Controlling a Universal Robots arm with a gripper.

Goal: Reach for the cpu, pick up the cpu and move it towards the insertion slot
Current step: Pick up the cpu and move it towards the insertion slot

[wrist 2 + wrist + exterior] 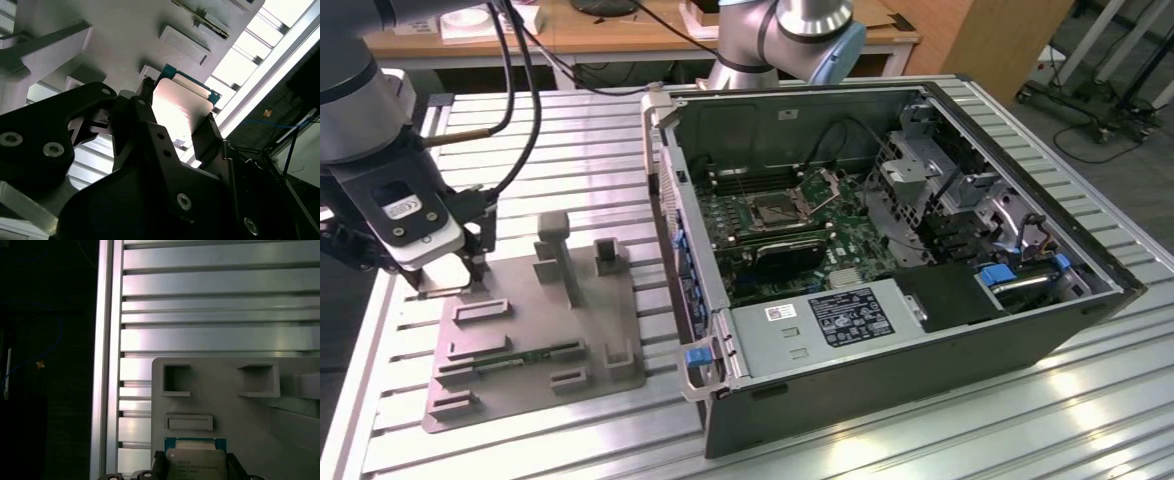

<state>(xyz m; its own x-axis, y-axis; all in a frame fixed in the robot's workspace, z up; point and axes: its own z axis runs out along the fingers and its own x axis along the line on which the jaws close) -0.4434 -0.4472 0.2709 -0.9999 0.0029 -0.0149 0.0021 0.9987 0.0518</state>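
Though the fingers [212,140] pinch the cpu [180,105] by its opposite edges above the grey tray [514,300], near the tabletop [587,140] edge at the exterior view's left, that hold looks slim. Any knock or tilt could slip it out.

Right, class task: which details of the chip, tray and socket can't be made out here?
The chip: its near part is cut off by the first wrist view's edge.
Its underside: turned away in both wrist views.
Whether it rests on the tray: the gripper covers that spot in the exterior view.
The socket and its pins: too small in the exterior view.
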